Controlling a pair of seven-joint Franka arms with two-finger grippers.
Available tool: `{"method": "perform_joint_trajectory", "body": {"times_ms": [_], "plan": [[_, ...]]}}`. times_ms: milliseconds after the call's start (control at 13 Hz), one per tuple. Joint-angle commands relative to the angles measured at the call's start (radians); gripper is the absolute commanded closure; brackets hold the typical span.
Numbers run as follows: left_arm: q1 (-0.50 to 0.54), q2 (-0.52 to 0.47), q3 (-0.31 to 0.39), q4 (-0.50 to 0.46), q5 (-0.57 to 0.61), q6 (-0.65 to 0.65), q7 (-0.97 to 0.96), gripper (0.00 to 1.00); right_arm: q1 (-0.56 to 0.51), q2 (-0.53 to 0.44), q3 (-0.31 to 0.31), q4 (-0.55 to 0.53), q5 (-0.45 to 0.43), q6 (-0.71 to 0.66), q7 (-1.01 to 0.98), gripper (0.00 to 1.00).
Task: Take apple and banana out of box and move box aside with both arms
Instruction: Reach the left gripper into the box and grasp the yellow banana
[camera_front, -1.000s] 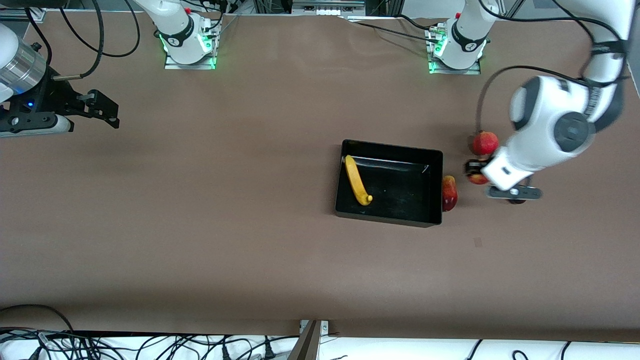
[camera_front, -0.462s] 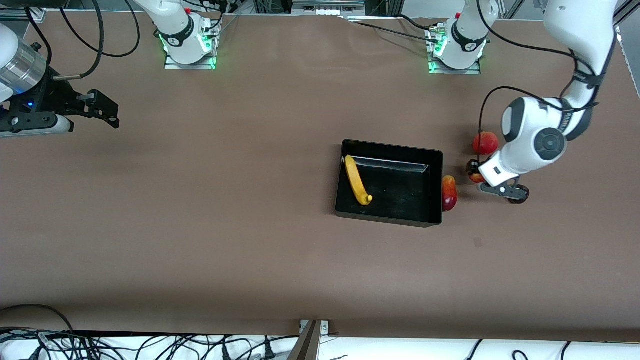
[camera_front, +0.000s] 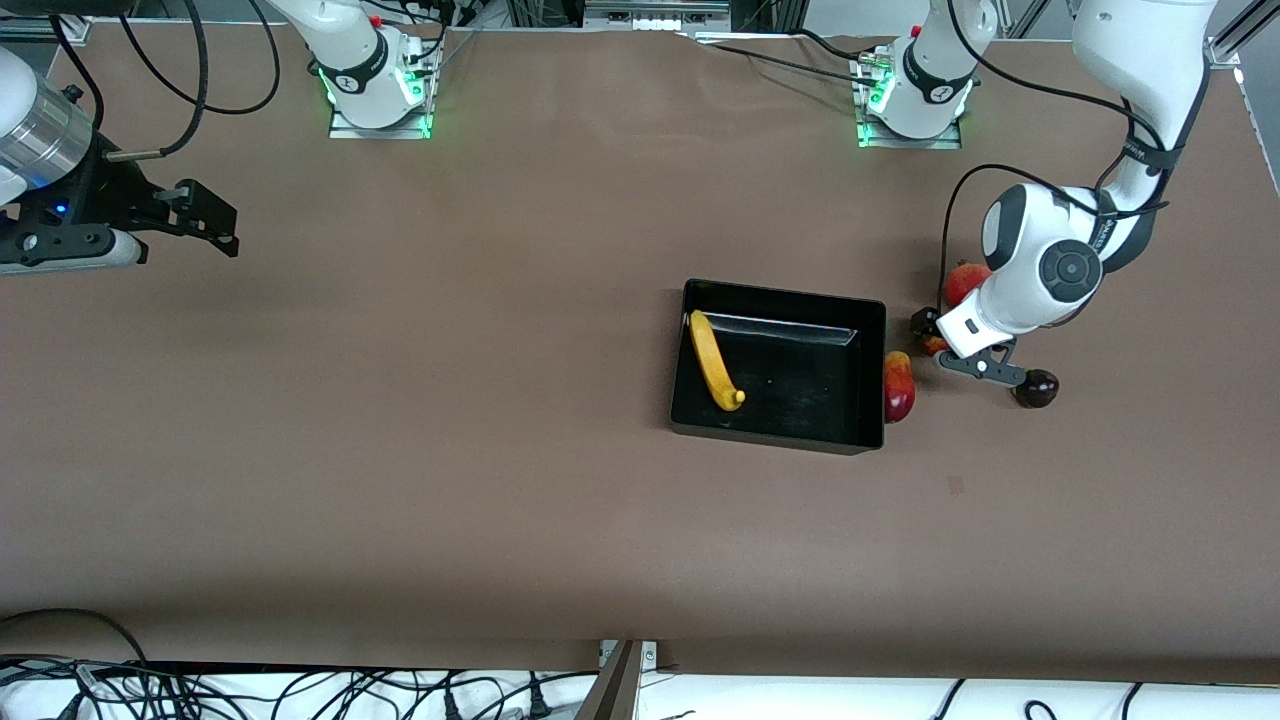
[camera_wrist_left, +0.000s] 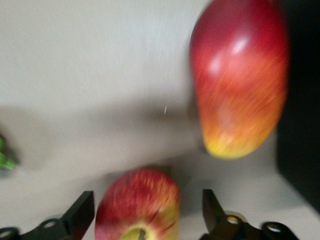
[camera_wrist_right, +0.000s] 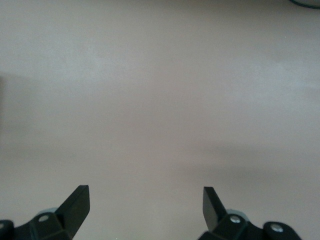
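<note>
Left gripper (camera_wrist_left: 145, 220), jaws spread and gripping nothing, straddles the apple (camera_wrist_left: 137, 205) on the table beside the box (camera_front: 778, 366); lifting carelessly could nudge it rolling, seemingly toward the elongated fruit (camera_wrist_left: 239, 75). Banana (camera_front: 714, 373) lies boxed; right gripper (camera_wrist_right: 145, 207) waits open.

You will find no readable text, label, brand, number or sign in any of the three views. The markings on the robot arms are too small to make out, and the fruit, the box and the bench surface carry no lettering.
</note>
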Motion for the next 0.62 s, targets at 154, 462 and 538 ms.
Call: {"method": "perform_joint_trajectory", "body": {"times_ms": [154,462,538], "plan": [[-0.022,-0.036,-0.137,0.41,-0.004,-0.525,-0.148,0.0,0.0,-0.005,0.0,0.007,0.004,-0.003,0.001,0.0],[-0.129,0.107,-0.253,0.535,-0.003,-0.436,-0.402,0.0,0.0,-0.005,0.0,0.007,0.004,-0.003,0.001,0.0],[-0.175,0.142,-0.251,0.524,-0.001,-0.353,-0.445,0.0,0.0,-0.005,0.0,0.007,0.004,-0.003,0.001,0.0]]}}
